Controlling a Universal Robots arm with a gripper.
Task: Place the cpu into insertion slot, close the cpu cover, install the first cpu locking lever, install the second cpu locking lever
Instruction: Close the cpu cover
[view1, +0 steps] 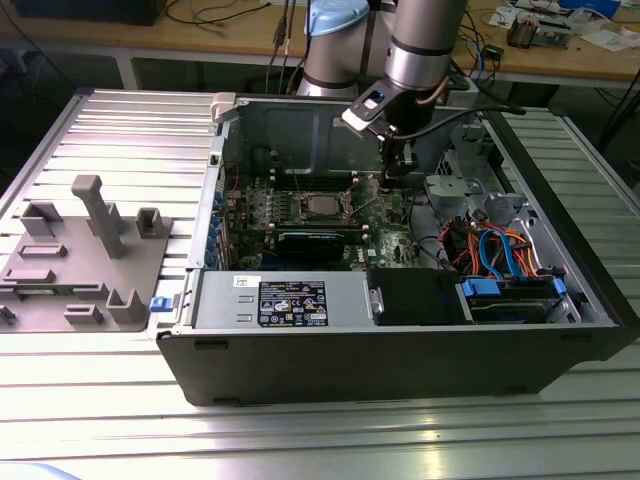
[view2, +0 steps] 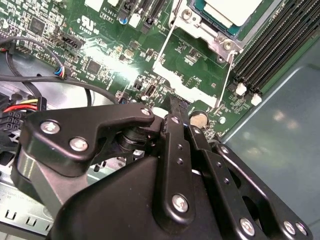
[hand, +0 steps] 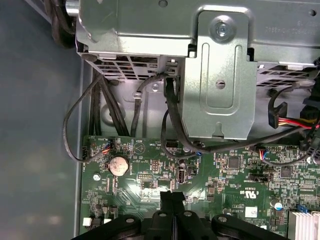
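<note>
We find the cpu (view1: 322, 205) seated in the insertion slot (view2: 202, 30); the gripper (view1: 392, 180) hangs just beside it, toward the exterior view's right, fingers (hand: 167, 201) clenched on nothing, likely for pushing.

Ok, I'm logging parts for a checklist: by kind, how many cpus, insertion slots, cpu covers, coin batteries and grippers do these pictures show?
cpu: 1
insertion slot: 1
cpu cover: 1
coin battery: 1
gripper: 1
Total: 5
</note>
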